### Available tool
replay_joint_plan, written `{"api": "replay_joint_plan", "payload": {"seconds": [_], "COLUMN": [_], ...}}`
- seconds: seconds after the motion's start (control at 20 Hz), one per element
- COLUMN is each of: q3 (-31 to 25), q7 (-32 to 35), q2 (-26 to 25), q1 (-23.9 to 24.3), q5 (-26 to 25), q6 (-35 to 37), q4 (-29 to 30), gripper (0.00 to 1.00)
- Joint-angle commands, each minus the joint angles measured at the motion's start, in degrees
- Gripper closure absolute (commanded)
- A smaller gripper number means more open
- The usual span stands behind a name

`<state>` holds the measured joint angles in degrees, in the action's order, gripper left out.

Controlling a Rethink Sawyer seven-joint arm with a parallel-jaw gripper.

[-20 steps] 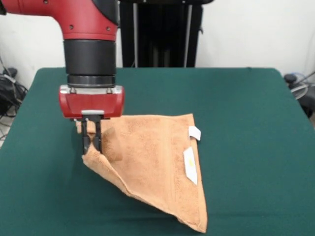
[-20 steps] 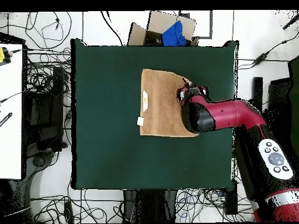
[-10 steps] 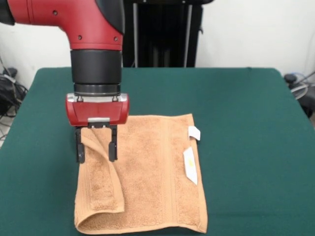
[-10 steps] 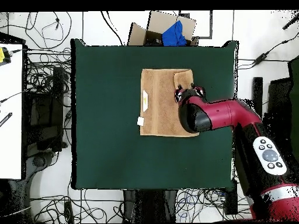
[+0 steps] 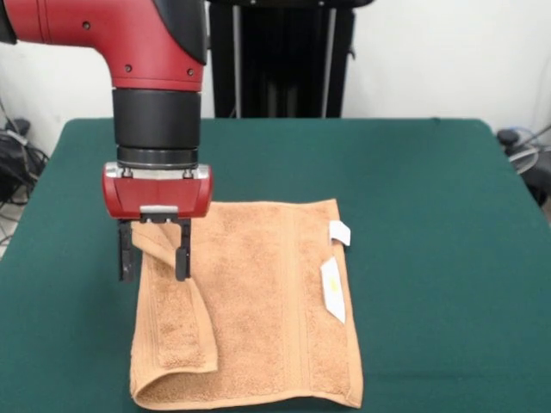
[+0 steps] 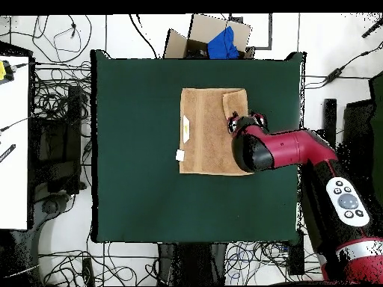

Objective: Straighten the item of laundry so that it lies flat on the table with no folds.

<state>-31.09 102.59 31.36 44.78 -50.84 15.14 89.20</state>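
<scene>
The orange-tan towel (image 5: 267,292) lies on the green table (image 5: 430,215). Its left edge is folded over into a strip (image 5: 176,318) that lies on top of it. Two small white tags (image 5: 332,288) sit at its right edge. My gripper (image 5: 155,262) is open and hangs just above the top of the folded strip, with one finger (image 5: 126,256) left of the towel's edge and the other over the strip. It holds nothing. In the overhead view the towel (image 6: 206,134) lies near the table's (image 6: 142,149) middle, and the arm (image 6: 299,149) covers its lower right corner.
The black pedestal (image 5: 280,60) stands behind the table. In the overhead view a cardboard box with a blue thing (image 6: 213,41) sits off the table's top edge, a white desk (image 6: 13,142) stands at the left, and cables lie all around.
One second ago the gripper was shut on a lifted towel corner. It then opened and the towel dropped into a folded strip. Since then the gripper has shifted slightly left and up in the front view.
</scene>
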Motion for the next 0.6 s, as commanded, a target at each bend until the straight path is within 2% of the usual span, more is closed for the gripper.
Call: {"api": "replay_joint_plan", "payload": {"seconds": [0.05,0.6], "q3": [2.6,3.0], "q7": [-1.8,3.0], "q2": [0.7,0.0], "q1": [-0.9,-1.2], "q5": [-4.2,-0.2], "q6": [-1.4,-0.6], "q4": [0.5,5.2], "gripper": [0.00,0.00]}}
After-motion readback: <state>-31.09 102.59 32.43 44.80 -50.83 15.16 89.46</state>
